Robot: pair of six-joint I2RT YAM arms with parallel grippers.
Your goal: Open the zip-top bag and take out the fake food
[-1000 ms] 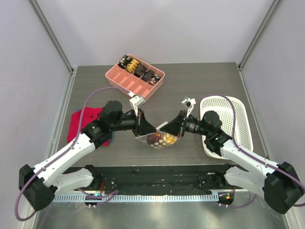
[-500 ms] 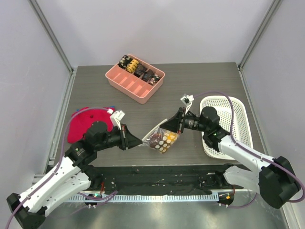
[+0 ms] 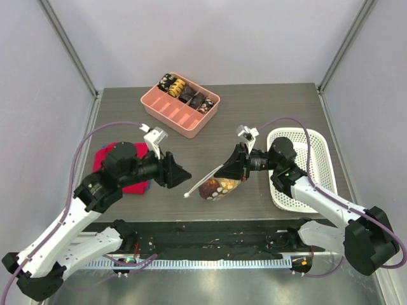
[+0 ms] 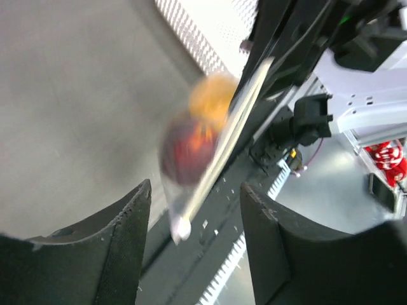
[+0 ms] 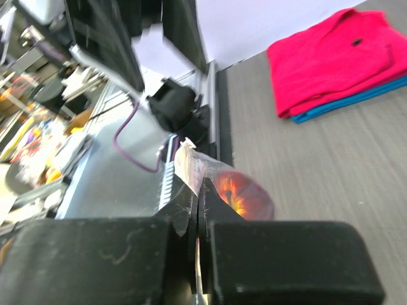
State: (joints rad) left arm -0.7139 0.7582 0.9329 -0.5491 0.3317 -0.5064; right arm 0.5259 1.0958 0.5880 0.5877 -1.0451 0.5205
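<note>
Right hand (image 3: 234, 169) is clenched on the top edge of the one zip-top bag (image 3: 215, 183), its two fingers pressed flat together on the plastic. The bag hangs tilted over the middle of the table (image 3: 267, 108), toward its near edge. Its white zip strip (image 3: 198, 186) slants from the grip down toward the left. Inside lie two pieces of fake food, touching: one orange piece (image 3: 224, 185) and one dark red-purple piece (image 3: 206, 189). Left hand (image 3: 184, 175) is released, its two fingers spread with nothing between them, just beside the strip's lower end but apart from it. One pink tray (image 3: 166, 108) sits near the far edge. One white basket (image 3: 318, 152) stands at the right edge. One red cloth (image 3: 111, 159) lies on one blue cloth (image 3: 145, 187) by the left edge.
</note>
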